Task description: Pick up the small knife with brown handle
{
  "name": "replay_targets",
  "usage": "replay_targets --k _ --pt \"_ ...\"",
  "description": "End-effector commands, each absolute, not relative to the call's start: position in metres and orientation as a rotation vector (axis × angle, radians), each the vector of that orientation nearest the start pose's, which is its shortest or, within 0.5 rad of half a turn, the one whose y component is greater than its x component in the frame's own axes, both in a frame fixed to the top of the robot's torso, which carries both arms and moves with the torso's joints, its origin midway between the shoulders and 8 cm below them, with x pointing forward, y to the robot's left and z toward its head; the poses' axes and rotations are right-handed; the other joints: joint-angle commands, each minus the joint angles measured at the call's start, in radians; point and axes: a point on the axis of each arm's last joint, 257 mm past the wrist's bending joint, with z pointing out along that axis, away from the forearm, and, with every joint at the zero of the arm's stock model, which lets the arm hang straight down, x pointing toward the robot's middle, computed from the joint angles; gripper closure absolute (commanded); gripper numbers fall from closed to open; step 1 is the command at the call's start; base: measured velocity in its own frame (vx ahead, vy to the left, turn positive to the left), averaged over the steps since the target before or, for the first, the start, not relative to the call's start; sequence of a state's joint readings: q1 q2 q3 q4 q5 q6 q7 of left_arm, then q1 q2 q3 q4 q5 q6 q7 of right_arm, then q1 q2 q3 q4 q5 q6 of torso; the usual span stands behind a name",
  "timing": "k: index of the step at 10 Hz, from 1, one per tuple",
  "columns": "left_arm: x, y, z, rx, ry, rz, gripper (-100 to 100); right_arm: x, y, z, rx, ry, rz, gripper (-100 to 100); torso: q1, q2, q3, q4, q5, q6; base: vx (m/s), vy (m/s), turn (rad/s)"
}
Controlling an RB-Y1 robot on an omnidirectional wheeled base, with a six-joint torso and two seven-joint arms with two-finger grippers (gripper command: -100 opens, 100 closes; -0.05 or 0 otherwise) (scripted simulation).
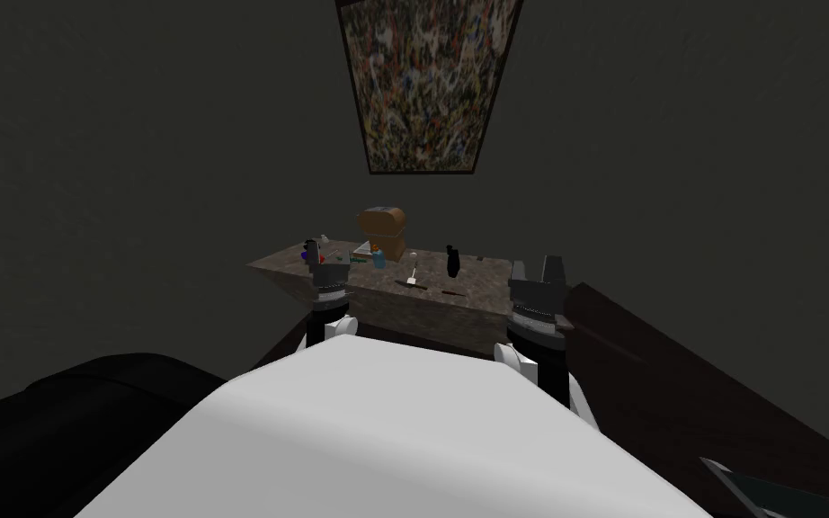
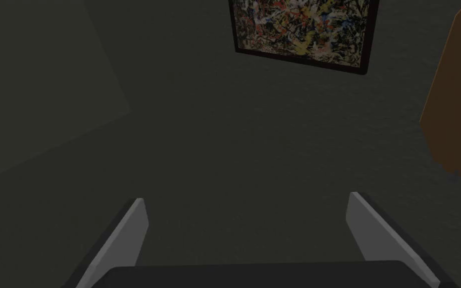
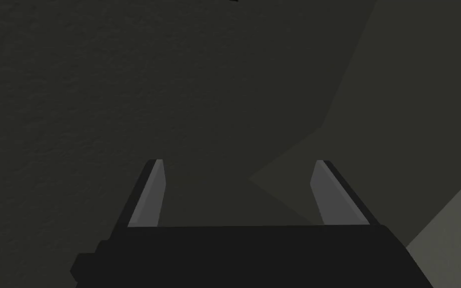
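A small knife with a dark brown handle [image 1: 453, 292] lies flat near the front edge of a mottled stone-topped table [image 1: 485, 274] ahead of me. Just left of it lies a pale utensil [image 1: 413, 281]. My left gripper [image 1: 314, 252] is raised over the table's left end, well left of the knife. In its wrist view the left gripper [image 2: 244, 197] is open and holds nothing. My right gripper [image 1: 537, 268] is raised at the table's right end, to the right of the knife. Its wrist view shows the right gripper [image 3: 239, 161] open and holding nothing.
On the table stand a brown block-shaped thing [image 1: 382, 232], a black bottle [image 1: 452, 261], a small blue and orange item [image 1: 378, 258] and several small things at the left end. A speckled picture [image 1: 426, 81] hangs above. A black sofa [image 1: 53, 432] is at my left.
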State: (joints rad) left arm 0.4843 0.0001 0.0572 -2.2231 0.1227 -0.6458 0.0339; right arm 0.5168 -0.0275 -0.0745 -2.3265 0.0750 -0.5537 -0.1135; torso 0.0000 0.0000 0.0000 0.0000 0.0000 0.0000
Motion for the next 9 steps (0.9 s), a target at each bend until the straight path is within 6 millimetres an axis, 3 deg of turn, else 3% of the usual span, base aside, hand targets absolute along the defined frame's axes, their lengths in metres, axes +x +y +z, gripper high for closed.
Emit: replay_targets --k 1,9 --pt "0.323 0.312 0.032 -0.652 0.444 -1.372 0 0.325 -0.281 0.048 0.525 0.628 1.305 -100 0.0 0.0 0.0 0.0 0.0 0.0 -0.003 0.007 0.055" --pt "0.323 0.312 0.032 -0.652 0.444 -1.372 0 0.346 -0.247 0.034 0.32 0.822 1.29 -100 0.001 0.001 0.0 0.0 0.0 0.0 -0.01 0.023 0.141"
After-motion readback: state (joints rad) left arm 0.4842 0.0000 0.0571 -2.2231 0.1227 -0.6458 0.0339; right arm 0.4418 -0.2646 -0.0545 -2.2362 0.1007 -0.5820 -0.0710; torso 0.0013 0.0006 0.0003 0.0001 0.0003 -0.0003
